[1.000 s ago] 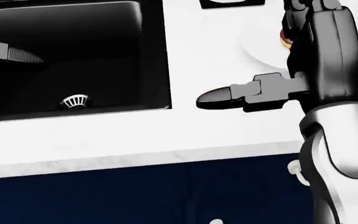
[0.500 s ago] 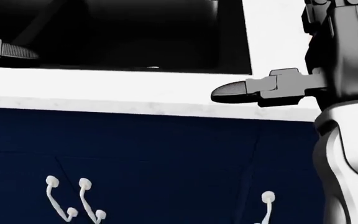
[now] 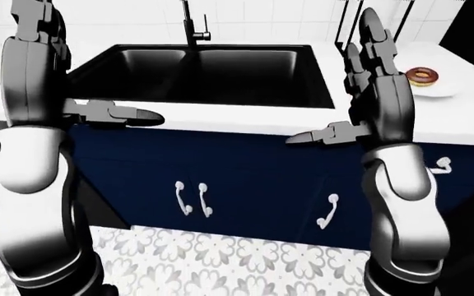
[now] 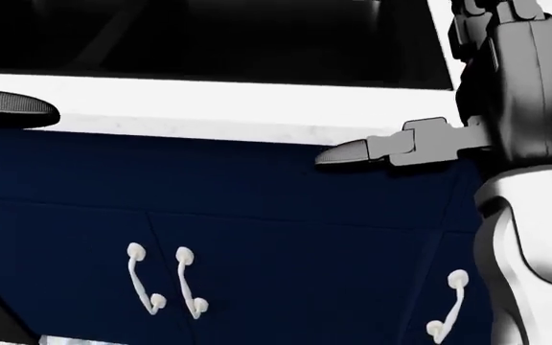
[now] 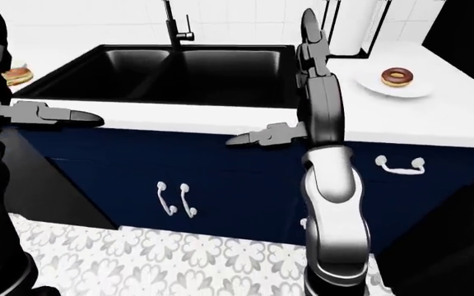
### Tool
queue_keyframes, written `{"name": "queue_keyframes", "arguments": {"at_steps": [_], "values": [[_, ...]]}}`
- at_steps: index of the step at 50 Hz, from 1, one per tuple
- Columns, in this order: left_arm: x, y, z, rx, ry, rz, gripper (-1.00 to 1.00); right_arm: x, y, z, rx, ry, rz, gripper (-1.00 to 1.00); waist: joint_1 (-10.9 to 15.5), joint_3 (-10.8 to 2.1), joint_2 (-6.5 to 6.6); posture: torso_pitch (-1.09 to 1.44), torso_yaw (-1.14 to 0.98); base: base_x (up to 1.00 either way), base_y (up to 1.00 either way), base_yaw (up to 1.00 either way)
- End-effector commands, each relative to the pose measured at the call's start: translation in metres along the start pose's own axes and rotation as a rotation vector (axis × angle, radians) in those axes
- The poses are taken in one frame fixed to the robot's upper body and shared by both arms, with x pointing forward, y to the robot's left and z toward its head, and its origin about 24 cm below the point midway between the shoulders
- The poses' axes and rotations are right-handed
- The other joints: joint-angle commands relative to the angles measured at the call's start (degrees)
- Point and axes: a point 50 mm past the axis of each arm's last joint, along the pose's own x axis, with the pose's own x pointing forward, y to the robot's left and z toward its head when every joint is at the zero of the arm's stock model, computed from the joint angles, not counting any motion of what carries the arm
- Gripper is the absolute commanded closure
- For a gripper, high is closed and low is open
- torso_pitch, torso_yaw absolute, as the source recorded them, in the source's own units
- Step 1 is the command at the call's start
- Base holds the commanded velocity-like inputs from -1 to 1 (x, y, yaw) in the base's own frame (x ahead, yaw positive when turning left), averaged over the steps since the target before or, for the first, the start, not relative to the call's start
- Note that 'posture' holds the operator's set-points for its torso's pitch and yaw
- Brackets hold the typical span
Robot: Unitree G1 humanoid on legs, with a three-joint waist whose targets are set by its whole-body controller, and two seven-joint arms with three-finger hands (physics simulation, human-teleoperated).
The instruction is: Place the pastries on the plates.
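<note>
A chocolate-glazed donut (image 5: 396, 76) lies on a white plate (image 5: 414, 90) on the white counter, at the upper right of the right-eye view. A hamburger (image 5: 16, 75) sits on the counter at the far left, partly hidden by my left arm. My right hand (image 3: 377, 92) is raised in front of the counter edge, fingers up and thumb out, open and empty, left of the donut and apart from it. My left hand (image 3: 35, 68) is raised the same way at the left, open and empty.
A black double sink (image 3: 212, 74) with a dark faucet (image 3: 191, 24) lies between my hands. Navy cabinet doors with white handles (image 3: 191, 200) run below the counter (image 5: 443, 123). Patterned floor tiles (image 3: 220, 253) lie at the bottom.
The whole head view has shifted: sink and counter moved up the picture, and cabinet doors now fill it. The donut's plate has left that view. Both hands stay open.
</note>
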Motion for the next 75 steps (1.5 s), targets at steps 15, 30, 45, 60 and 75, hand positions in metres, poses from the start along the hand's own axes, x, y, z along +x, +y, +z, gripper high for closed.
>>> {"name": "queue_keyframes", "arguments": {"at_steps": [15, 30, 45, 60, 75], "values": [[0.0, 0.01, 0.011, 0.03, -0.048, 0.044, -1.0, 0.002, 0.002, 0.014, 0.002, -0.072, 0.012, -1.0, 0.72, -1.3, -3.69, 0.02, -0.09, 0.0, 0.25, 0.0], [0.0, 0.011, 0.014, 0.046, -0.05, 0.043, -1.0, -0.001, 0.001, 0.013, -0.002, -0.073, 0.009, -1.0, 0.82, -0.89, 3.32, 0.02, -0.09, 0.0, 0.25, 0.0], [0.001, 0.015, 0.018, 0.064, -0.053, 0.053, -1.0, 0.0, 0.001, 0.014, 0.008, -0.078, 0.005, -1.0, 0.75, -0.42, -4.26, 0.02, -0.09, 0.11, 0.25, 0.0], [0.001, 0.014, 0.015, 0.067, -0.046, 0.048, -1.0, -0.001, 0.001, 0.013, 0.003, -0.082, 0.008, -1.0, 1.72, -1.09, 2.37, 0.02, -0.09, 0.12, 0.3, 0.0], [0.001, 0.013, 0.014, 0.063, -0.044, 0.049, -1.0, -0.002, 0.001, 0.015, 0.006, -0.088, 0.009, -1.0, 1.25, -2.12, -3.89, 0.02, -0.09, 0.11, 0.31, 0.0]]}}
